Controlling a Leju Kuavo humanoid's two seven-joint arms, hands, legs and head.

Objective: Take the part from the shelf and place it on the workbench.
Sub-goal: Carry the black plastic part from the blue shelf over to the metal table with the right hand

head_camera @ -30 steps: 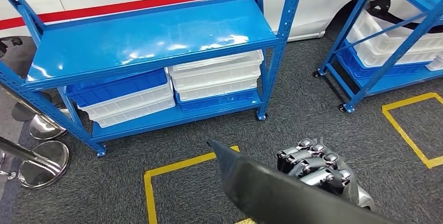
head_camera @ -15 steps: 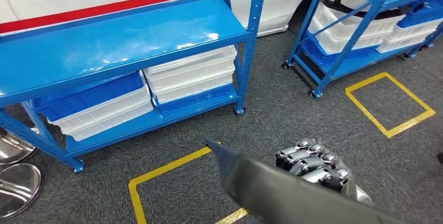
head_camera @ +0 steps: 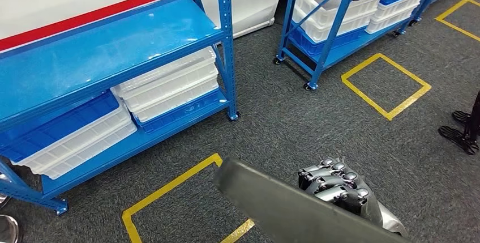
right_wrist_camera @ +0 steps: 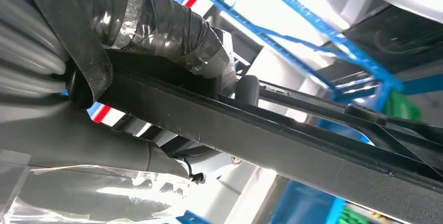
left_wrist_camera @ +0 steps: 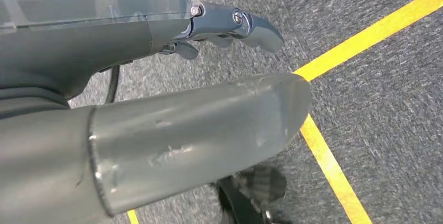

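The right hand [head_camera: 339, 189] has its fingers curled over the far edge of the part [head_camera: 283, 206], a long dark grey strip that it carries low in front of the body. In the right wrist view the fingers [right_wrist_camera: 156, 31] wrap over the black edge of the part [right_wrist_camera: 292, 145], so the hold looks firm. The strip's long axis runs from beside the right hand out toward the left, its rounded free end hanging above the yellow floor marking [head_camera: 170, 189]. In the left wrist view the left hand [left_wrist_camera: 230, 23] has its fingers slightly bent with nothing visibly between them, the part [left_wrist_camera: 198, 135] not visible in this view. No counter is visible; only two blue shelves and a white car stand ahead of the hands, so the placing step is not yet begun.
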